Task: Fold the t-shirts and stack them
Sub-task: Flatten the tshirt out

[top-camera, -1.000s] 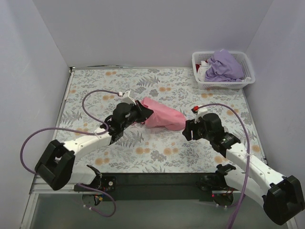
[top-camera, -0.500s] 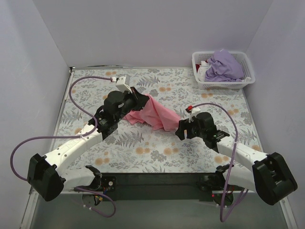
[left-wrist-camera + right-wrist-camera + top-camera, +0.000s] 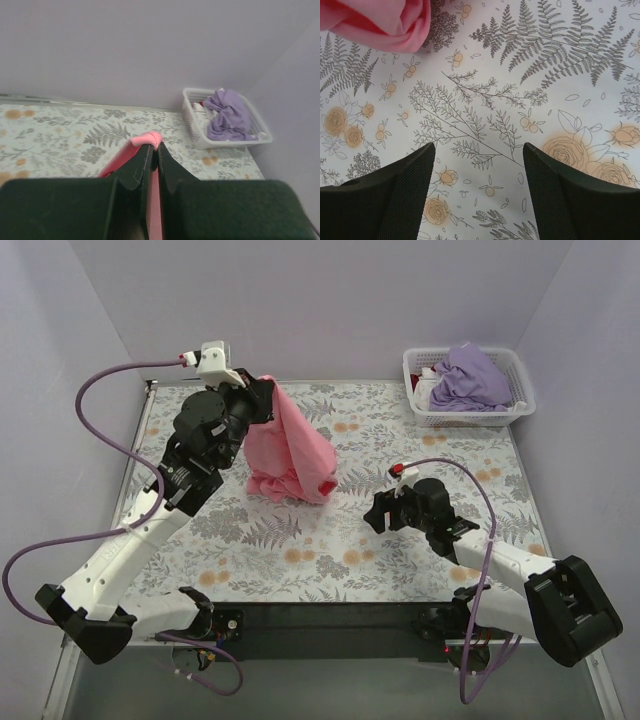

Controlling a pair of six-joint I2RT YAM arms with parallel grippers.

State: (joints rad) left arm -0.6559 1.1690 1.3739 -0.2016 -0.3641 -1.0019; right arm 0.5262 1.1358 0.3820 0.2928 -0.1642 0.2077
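Observation:
The salmon pink t-shirt (image 3: 288, 450) hangs from my left gripper (image 3: 262, 390), which is raised high at the back left and shut on a fold of the cloth (image 3: 148, 139). The shirt's lower end is bunched on the tablecloth (image 3: 385, 22). The lavender purple t-shirt (image 3: 470, 378) lies heaped in the white basket (image 3: 227, 120). My right gripper (image 3: 374, 512) hovers low over the cloth, right of the pink shirt and apart from it, open (image 3: 477, 150) with nothing between its fingers.
The white lattice basket (image 3: 422, 416) stands at the back right corner, with white and red cloth under the purple shirt. The floral tablecloth (image 3: 330, 540) covers the table. Purple cables loop from both arms. Walls close in on three sides.
My left gripper has risen and swung back and to the left, lifting the pink shirt off the table so it hangs. My right gripper has opened a little wider and shifted slightly left.

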